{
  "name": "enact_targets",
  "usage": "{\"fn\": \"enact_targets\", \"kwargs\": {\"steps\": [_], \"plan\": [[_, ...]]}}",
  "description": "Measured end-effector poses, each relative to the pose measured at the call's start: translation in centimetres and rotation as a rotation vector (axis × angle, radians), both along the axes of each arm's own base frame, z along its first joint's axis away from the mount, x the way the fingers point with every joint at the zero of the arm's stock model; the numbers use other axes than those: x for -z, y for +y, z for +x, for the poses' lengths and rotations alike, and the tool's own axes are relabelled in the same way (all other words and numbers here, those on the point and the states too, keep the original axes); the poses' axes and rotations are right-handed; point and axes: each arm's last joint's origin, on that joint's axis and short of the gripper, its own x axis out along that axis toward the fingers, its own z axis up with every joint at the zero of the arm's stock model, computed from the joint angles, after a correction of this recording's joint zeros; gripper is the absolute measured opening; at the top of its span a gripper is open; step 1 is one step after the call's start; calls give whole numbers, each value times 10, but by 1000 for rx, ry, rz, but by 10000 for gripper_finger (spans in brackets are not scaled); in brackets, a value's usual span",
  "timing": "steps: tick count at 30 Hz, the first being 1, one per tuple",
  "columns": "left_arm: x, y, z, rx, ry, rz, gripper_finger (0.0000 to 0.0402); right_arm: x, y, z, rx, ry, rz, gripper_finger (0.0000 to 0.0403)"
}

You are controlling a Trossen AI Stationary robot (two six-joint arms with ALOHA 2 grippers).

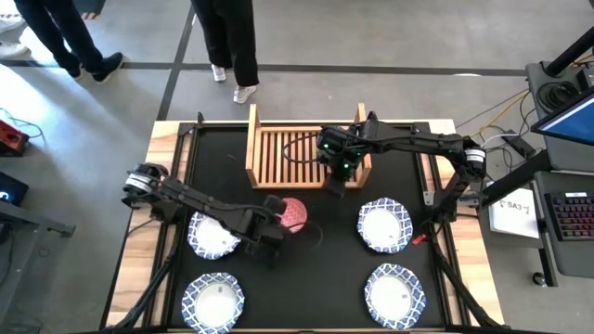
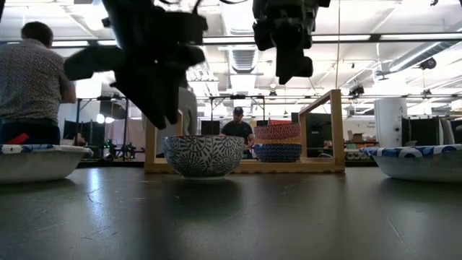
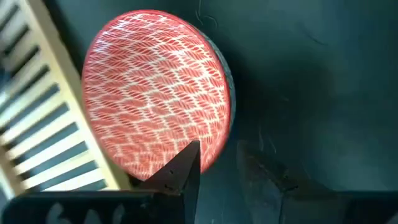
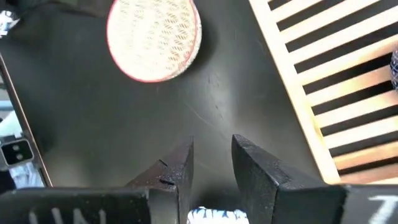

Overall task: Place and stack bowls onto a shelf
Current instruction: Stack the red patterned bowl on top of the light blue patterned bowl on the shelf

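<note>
Left gripper [image 1: 278, 229], fingers parted and empty, hovers above the worktop's centre with the red-lined bowl [image 1: 293, 214] just beside its tips, resting on the worktop [image 1: 325, 278] before the shelf [image 1: 278, 148]. Right gripper [image 1: 336, 186], fingers slightly parted and empty, hangs at the shelf's front edge. Four white bowls [image 1: 383, 225] flank them.

From above, the left claw [image 1: 275, 223] covers part of the red bowl [image 1: 294, 214], and the left arm hides part of a white bowl [image 1: 212, 236] too. We cannot see the bowls in the shelf [image 1: 278, 153] from above; the right arm seems to cover them. In the low view, two white bowls [image 2: 32, 160] [image 2: 422, 160] are cut off by the picture's sides. The person [image 2: 237, 124] far behind the worktop wears a cap and a dark shirt.
</note>
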Motion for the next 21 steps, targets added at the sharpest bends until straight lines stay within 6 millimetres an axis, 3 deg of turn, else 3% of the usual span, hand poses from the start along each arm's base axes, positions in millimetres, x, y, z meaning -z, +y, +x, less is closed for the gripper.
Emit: {"fn": "enact_targets", "kwargs": {"steps": [9, 16, 21], "plan": [[-25, -4, -28, -144, -180, -11, 89, 10, 8, 14, 107, -83, 47, 98], [-53, -6, -56, -243, -414, -110, 89, 39, 13, 21, 311, -93, 154, 98], [-64, -4, -76, -254, -522, -117, 89, 59, 13, 20, 357, -91, 180, 98]]}}
